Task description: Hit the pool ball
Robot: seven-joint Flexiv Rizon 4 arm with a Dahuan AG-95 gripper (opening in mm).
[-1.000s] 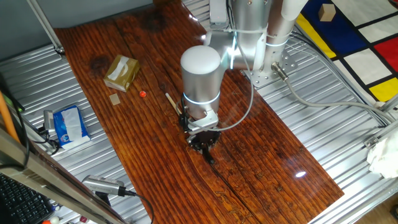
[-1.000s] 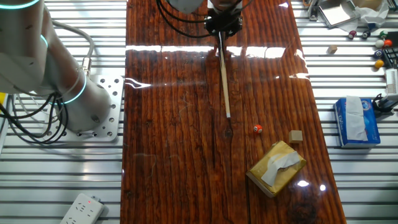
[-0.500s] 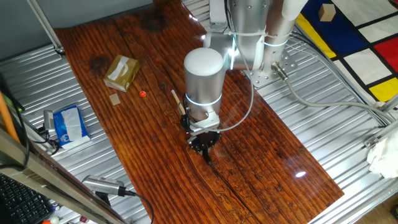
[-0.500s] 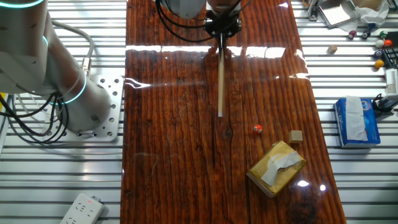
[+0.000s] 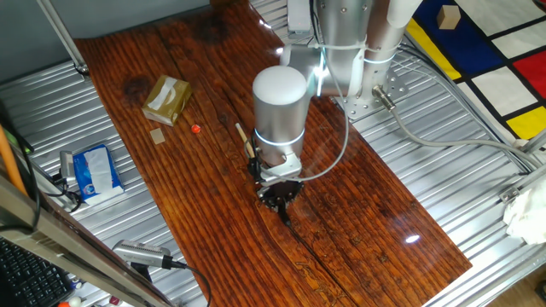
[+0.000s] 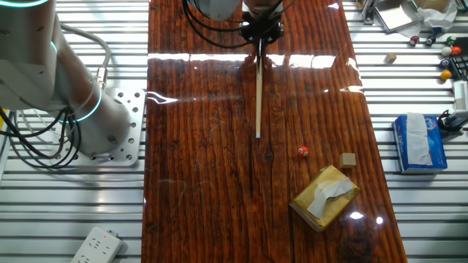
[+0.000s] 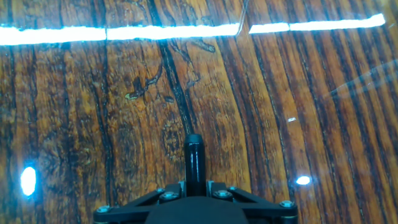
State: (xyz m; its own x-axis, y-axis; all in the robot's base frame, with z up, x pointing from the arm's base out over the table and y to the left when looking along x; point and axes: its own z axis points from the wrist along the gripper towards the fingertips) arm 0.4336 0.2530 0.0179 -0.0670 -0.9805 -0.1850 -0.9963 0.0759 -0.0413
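Note:
The pool ball [image 5: 195, 130] is a tiny red-orange sphere on the wooden table; it also shows in the other fixed view [image 6: 303, 151]. My gripper [image 5: 280, 193] is shut on the dark butt of a thin wooden cue stick [image 6: 258, 95]. The stick lies low along the table, and its tip [image 6: 257, 136] points toward the box end, a little to the side of the ball and short of it. In the hand view the gripper [image 7: 194, 184] clamps the black butt [image 7: 194, 155]. The ball is out of the hand view.
A tan cardboard box [image 5: 166, 99] and a small flat tan block [image 5: 157, 136] lie just beyond the ball. A blue tissue pack [image 5: 94, 170] sits off the wood on the metal slats. The arm's base [image 6: 102, 120] stands beside the table.
Since one second ago the stick has swung slightly sideways, its tip moving away from the ball's side. Nothing has moved in the last half second.

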